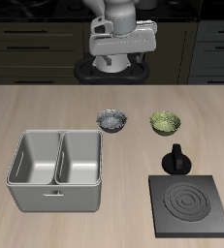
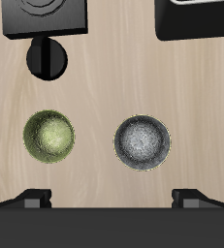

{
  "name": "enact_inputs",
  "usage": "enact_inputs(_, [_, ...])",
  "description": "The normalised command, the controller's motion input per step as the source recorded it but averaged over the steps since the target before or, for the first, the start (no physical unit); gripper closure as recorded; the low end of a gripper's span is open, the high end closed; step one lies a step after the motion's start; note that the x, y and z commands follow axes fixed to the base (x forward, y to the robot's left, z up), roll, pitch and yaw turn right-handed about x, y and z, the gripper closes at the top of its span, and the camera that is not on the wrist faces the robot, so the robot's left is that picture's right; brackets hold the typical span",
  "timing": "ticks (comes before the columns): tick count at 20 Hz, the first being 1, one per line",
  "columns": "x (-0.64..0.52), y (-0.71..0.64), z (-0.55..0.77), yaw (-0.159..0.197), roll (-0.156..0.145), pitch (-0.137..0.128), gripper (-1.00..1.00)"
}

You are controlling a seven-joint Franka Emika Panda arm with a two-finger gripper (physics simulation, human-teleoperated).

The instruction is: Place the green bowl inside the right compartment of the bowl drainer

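The green bowl (image 1: 165, 122) (image 2: 50, 136) stands upright on the wooden table, empty, beside a grey-white patterned bowl (image 1: 112, 120) (image 2: 142, 141) of like size. The bowl drainer (image 1: 57, 167), a light grey bin with two deep wells, sits nearer the table's front edge; both wells look empty. My gripper (image 1: 121, 58) (image 2: 112, 199) hangs high above the back of the table, well above both bowls and touching nothing. It is open, and its two fingertips (image 2: 34, 199) show wide apart with nothing between them.
A black knobbed object (image 1: 176, 158) (image 2: 48, 60) stands between the green bowl and a flat dark square plate with rings (image 1: 189, 203) (image 2: 44, 15). Dark cabinets line the back wall behind the robot.
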Motion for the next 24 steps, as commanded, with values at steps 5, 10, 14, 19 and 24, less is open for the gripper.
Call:
enact_inputs(5, [0.15,0.45,-0.11,0.009,0.040,0.022,-1.00])
enact_inputs(10, [0.22,0.42,-0.06,-0.024,0.021,0.036,-1.00])
enact_inputs(14, [0.22,0.31,-0.07,-0.008,-0.004,0.015,-1.00])
enact_inputs(19, [0.17,0.23,-0.17,-0.001,-0.003,0.040,-1.00])
enact_inputs(24, [0.04,0.17,-0.23,0.007,0.014,0.042,-1.00])
